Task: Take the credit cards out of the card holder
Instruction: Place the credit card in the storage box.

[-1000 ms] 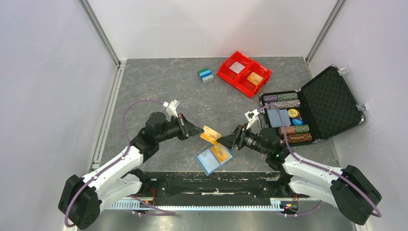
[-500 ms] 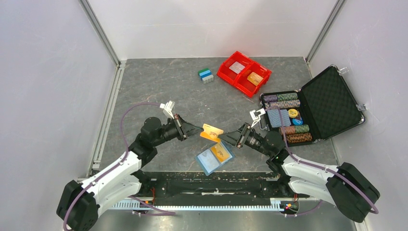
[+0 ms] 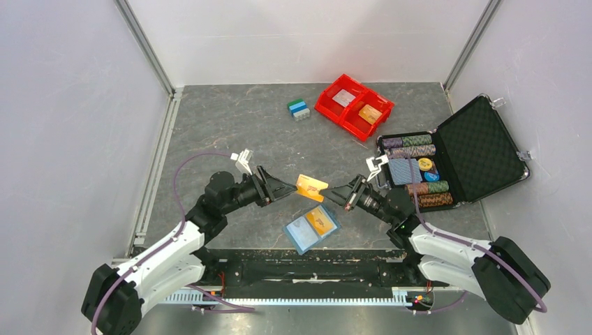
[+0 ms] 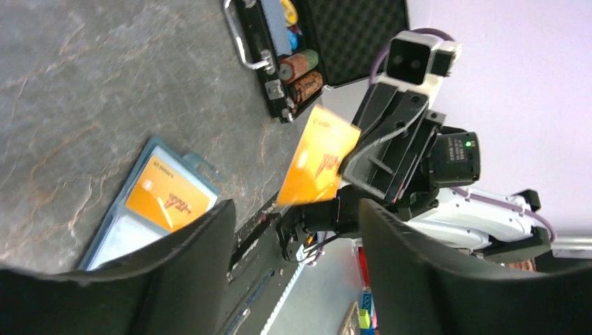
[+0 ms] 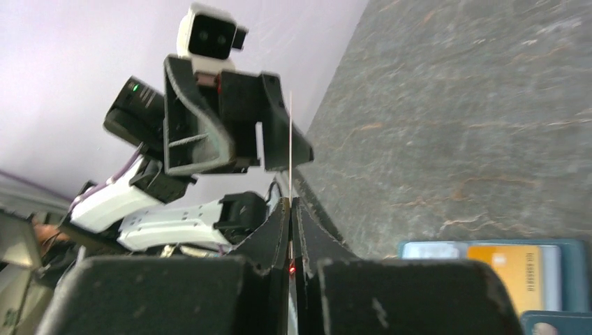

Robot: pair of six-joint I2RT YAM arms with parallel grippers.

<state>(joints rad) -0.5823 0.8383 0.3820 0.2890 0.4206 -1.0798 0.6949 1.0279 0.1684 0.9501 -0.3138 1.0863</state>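
Grey desk point(image 3: 230, 132) lies below 1 orange card point(image 3: 311, 188), held mid-air by its right edge in the closed right jaws. The left jaws gape, empty. The card looks light, stiff and slick, so an edge pinch suits. Another orange card sits in the near holder point(image 3: 297, 241).

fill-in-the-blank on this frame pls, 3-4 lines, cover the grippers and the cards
1. The right gripper is shut on a credit card whose colour is ____.
2. The left gripper has its jaws ____.
3. The card holder lies spread on the ____, touched by neither gripper.
4. The two-compartment bin at the far side is ____.
Missing words: orange; open; table; red.
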